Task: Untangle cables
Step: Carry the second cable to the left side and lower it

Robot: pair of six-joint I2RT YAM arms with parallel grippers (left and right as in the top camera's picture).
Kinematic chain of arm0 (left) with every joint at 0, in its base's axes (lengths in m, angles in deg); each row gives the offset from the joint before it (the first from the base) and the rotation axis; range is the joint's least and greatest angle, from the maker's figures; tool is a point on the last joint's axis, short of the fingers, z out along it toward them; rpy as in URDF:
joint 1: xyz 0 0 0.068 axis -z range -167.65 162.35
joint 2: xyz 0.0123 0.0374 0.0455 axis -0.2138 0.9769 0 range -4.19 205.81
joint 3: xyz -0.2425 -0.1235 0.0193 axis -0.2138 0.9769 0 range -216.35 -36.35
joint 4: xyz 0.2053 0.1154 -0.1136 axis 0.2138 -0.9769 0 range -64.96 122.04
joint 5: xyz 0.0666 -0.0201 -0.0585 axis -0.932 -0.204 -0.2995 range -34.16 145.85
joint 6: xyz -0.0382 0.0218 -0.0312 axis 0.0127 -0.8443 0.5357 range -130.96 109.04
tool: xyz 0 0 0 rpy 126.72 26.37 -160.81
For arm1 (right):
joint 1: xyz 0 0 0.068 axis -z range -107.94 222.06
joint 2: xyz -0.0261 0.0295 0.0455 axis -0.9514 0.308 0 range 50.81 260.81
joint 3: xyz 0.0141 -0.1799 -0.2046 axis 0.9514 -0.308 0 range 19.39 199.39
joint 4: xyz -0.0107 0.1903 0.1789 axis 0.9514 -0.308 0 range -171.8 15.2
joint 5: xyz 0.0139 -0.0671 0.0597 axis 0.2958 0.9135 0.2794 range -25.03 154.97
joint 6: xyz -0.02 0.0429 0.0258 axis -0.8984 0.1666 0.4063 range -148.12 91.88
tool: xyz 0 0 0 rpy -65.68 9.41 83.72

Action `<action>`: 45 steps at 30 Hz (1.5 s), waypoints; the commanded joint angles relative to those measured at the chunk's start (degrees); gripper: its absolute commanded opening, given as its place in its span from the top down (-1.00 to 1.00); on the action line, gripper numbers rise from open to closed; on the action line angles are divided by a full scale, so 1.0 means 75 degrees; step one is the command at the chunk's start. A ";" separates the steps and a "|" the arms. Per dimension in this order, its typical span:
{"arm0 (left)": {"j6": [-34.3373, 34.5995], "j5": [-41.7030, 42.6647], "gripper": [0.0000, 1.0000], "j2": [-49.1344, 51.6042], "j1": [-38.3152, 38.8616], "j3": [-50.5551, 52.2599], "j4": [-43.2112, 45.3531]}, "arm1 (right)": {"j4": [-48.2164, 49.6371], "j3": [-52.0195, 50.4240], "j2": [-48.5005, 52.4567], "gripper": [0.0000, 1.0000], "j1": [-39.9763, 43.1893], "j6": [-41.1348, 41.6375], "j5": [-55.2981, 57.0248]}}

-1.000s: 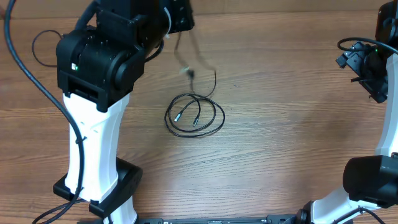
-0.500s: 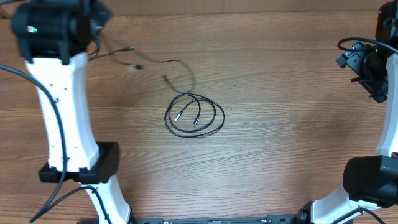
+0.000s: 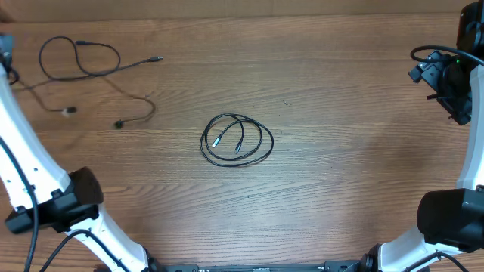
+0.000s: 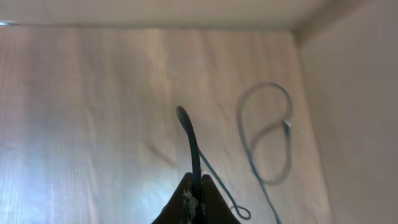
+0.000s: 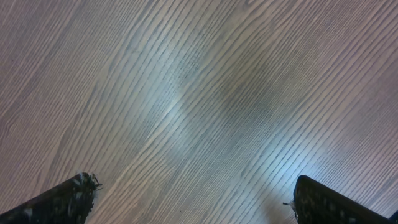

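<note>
A coiled black cable (image 3: 237,140) with two metal-tipped plugs inside it lies at the table's middle. Loose black cables (image 3: 79,59) lie spread at the far left, one forming a loop with a plug (image 3: 158,58), another strand ending in a plug (image 3: 119,124). My left gripper (image 4: 196,190) is shut on a thin black cable (image 4: 189,134) that sticks up from between the jaws; a blurred cable loop (image 4: 267,134) lies beyond it. In the overhead view this gripper is at the left edge, mostly out of frame. My right gripper (image 5: 193,186) is open and empty over bare wood, at the far right (image 3: 446,79).
The left arm's white link and base (image 3: 53,208) stand at the front left. The right arm's base (image 3: 450,219) stands at the front right. The wooden table (image 3: 340,151) ends at a wall along the back.
The left arm has swung from the back middle to the far left edge, dragging a cable strand away from the coil and out to the left. The coil and right arm have not moved.
</note>
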 commanded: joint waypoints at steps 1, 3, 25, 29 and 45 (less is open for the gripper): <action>0.0256 -0.0784 0.92 0.0052 -0.0495 0.0434 -0.0023 | 0.0017 -0.0032 -0.0012 -1.00 0.0009 -0.0026 -0.0003; 0.0306 -0.0883 0.92 0.0076 -0.0688 0.0723 -0.0023 | 0.0017 -0.0032 -0.0012 -1.00 0.0009 -0.0026 -0.0003; -0.3791 0.1932 -0.52 0.0085 -0.1037 0.5572 0.2838 | 0.0017 -0.0035 -0.0015 -1.00 0.0009 -0.0026 -0.0003; -0.4336 0.1259 -0.69 0.0085 -0.1061 0.6426 0.3354 | 0.0017 -0.0035 -0.0012 -1.00 0.0009 -0.0029 -0.0003; -0.7539 0.2920 -1.00 0.0230 -0.1609 0.9355 0.6298 | 0.0017 -0.0035 -0.0015 -1.00 0.0009 -0.0029 -0.0003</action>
